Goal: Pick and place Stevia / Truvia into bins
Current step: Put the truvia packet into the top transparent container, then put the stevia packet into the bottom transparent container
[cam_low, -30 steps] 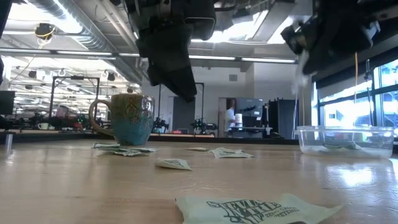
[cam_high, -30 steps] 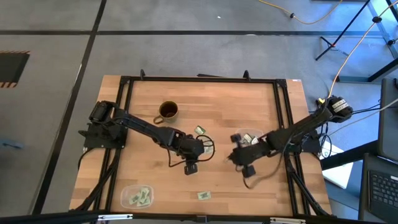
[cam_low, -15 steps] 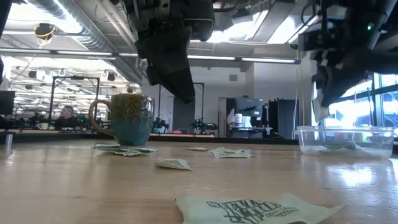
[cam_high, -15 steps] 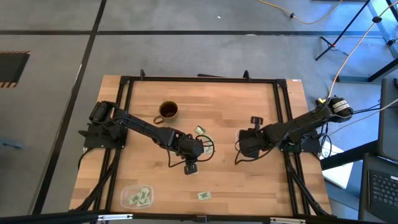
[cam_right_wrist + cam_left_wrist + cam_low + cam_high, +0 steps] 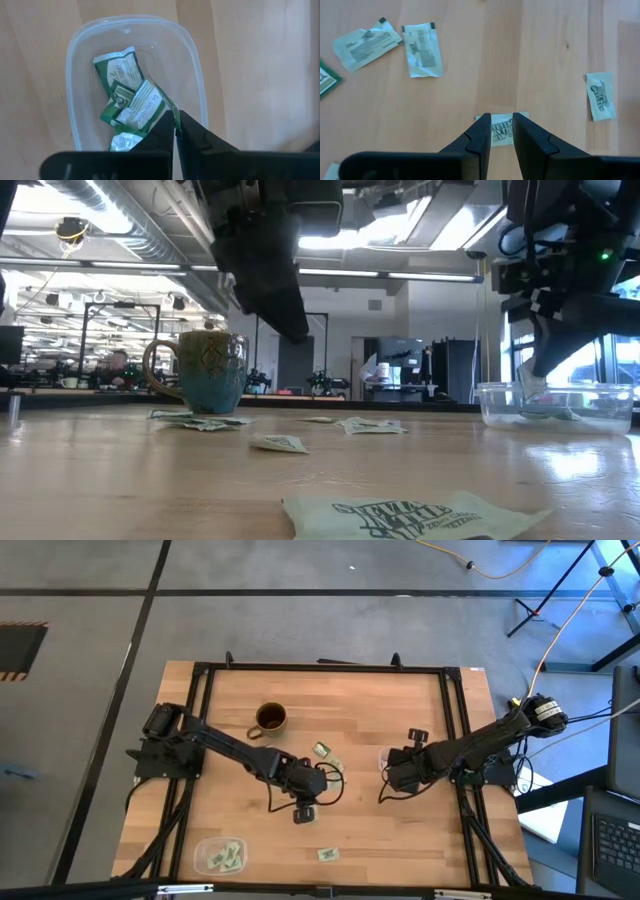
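your right gripper is over the clear bin on the right side of the table, fingers pinched on the corner of a green-and-white stevia sachet that hangs above a few others lying in the bin. your left gripper sits mid-table with its fingers a little apart, hovering over a sachet flat on the wood, not clamped on it. more loose sachets lie nearby by the brown mug, and the second bin at the front left holds a few too.

Robotics lab — exposed ceiling ducts, workbenches (open-plan)
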Controlling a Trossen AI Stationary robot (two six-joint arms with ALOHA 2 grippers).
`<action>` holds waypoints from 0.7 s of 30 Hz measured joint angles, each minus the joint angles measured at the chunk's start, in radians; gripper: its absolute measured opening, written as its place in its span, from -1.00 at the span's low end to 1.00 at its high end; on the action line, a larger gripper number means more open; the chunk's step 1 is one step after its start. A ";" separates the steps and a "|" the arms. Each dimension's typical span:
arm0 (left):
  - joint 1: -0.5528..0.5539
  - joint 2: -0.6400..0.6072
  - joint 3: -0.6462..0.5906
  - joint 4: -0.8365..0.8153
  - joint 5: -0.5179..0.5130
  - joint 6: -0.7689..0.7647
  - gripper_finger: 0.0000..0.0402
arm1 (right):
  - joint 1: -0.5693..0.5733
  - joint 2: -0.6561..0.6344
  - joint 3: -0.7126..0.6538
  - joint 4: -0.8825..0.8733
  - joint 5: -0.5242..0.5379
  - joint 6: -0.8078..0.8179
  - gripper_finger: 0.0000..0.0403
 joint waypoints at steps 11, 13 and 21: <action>-0.027 0.000 0.000 0.000 0.000 -0.007 -0.63 | 0.000 0.000 0.000 0.004 -0.006 0.008 -0.86; -0.032 0.000 0.000 0.000 0.001 -0.007 -0.63 | 0.000 0.000 0.000 0.004 -0.009 0.008 -0.81; -0.049 0.000 0.000 0.000 0.001 -0.008 -0.63 | 0.000 0.000 0.001 0.002 -0.010 0.009 -0.61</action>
